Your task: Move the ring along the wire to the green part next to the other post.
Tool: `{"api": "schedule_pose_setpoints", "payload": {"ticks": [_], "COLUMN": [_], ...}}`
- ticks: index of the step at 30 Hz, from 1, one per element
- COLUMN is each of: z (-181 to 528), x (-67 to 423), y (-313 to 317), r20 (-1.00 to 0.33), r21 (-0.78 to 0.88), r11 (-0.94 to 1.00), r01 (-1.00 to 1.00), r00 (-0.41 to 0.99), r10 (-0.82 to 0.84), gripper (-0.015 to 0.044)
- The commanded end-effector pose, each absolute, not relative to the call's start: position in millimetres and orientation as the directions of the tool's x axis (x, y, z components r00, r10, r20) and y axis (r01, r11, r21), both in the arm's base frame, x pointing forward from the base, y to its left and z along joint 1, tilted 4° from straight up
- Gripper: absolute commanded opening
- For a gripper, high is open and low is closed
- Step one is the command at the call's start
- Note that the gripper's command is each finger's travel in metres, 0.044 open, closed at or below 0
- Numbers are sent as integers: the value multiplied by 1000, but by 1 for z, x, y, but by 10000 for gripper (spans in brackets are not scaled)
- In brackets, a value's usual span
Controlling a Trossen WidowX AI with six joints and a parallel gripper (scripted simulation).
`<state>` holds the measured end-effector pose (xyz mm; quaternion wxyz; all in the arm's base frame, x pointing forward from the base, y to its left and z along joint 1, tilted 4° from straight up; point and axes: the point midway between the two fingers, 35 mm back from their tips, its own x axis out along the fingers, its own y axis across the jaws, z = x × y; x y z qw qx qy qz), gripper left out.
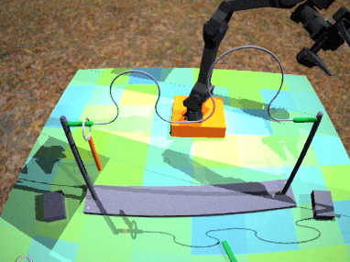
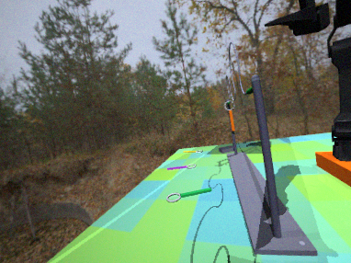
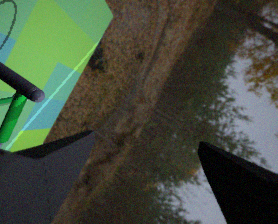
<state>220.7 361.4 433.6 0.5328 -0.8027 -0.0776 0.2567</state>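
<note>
The ring [image 1: 86, 129] [image 2: 229, 105] with its orange handle [image 1: 94, 153] [image 2: 232, 120] hangs on the left green part [image 1: 80, 123] of the wire, next to the left post [image 1: 78, 160]. The thin grey wire [image 1: 137, 72] loops across to the right green part [image 1: 304, 119] [image 2: 248, 91] [image 3: 12, 117] by the right post [image 1: 302, 156] [image 2: 266, 156] [image 3: 22, 87]. My gripper [image 1: 336, 55] [image 3: 146, 141] is open and empty. It hangs high above and beyond the right post, far from the ring. One of its fingers [image 2: 299, 19] shows in the exterior view.
The arm stands on an orange base [image 1: 198, 127] behind the wire. The posts stand on a grey baseplate [image 1: 183, 199]. Dark blocks [image 1: 50, 206] [image 1: 322, 203] lie at its two ends. Spare rings with green [image 2: 193, 193], purple [image 2: 176, 167] and yellow [image 2: 193, 151] handles lie on the table's front.
</note>
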Motion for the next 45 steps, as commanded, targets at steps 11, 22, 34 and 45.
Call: {"api": "schedule_pose_setpoints", "payload": {"ticks": [11,22,34,45], "z": [437,460,492,509], "x": [212,275,332,360], "y": [354,298,197,101], "r20": [-324,-232,-76,54], "r21": [-921,-970,-997,-993], "r11": [-351,-157,15,102], "r01": [-171,-186,-81,50], "r00": [835,902,976,998], "r10": [444,365,205,32], "gripper": [160,160,160,160]}}
